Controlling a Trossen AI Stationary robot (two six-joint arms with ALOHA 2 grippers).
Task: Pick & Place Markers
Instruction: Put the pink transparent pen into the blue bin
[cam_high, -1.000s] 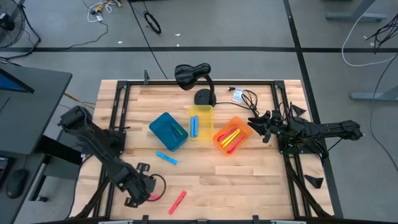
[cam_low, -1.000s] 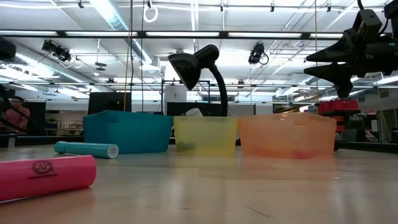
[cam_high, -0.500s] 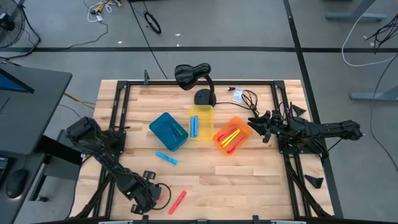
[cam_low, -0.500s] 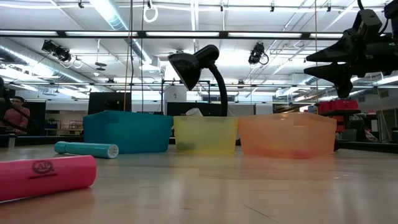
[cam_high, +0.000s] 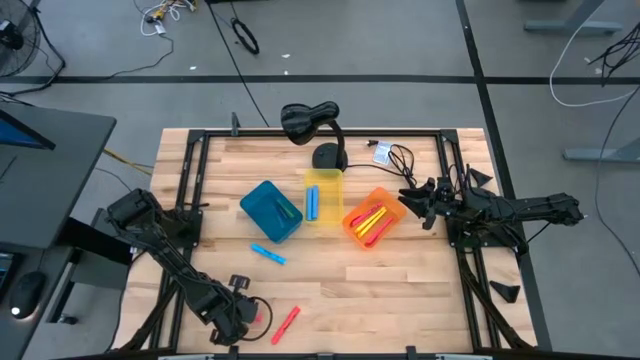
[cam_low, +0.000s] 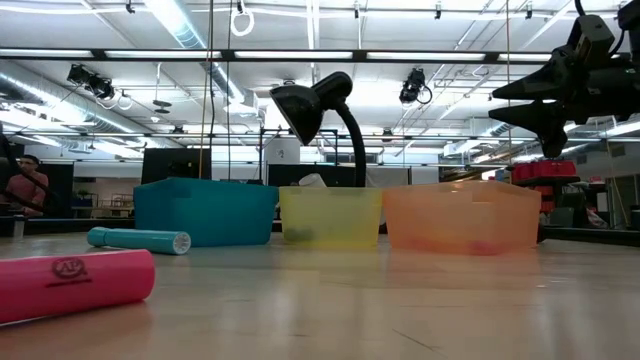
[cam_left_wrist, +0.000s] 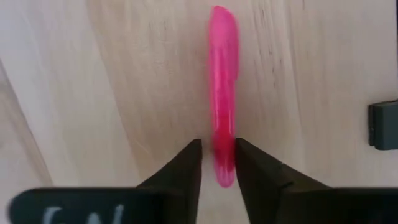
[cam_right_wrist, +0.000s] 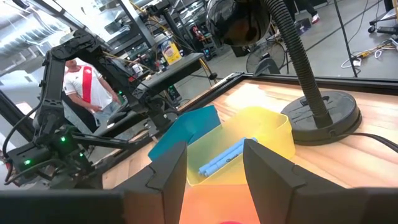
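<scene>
A pink marker (cam_left_wrist: 222, 93) lies flat on the wood. My left gripper (cam_left_wrist: 217, 144) points down over the table's near left (cam_high: 240, 318), open, with one finger on each side of the marker's near end and a narrow gap beside it. A red-pink marker (cam_high: 286, 322) lies just right of that gripper and shows close up in the low view (cam_low: 75, 285). A light-blue marker (cam_high: 268, 254) lies nearer the middle. My right gripper (cam_high: 415, 200) hangs open and level beside the orange bin (cam_high: 373, 217), holding nothing.
A blue bin (cam_high: 270, 210), a yellow bin (cam_high: 323, 195) with two blue markers inside and the orange bin with red and yellow markers stand in a row mid-table. A black desk lamp (cam_high: 310, 125) stands behind them. A person (cam_right_wrist: 87, 87) stands beyond the table.
My left gripper has come down toward the table and gone a little toward the near and right edges, ending low over the wood. The markers and bins lie where they were.
</scene>
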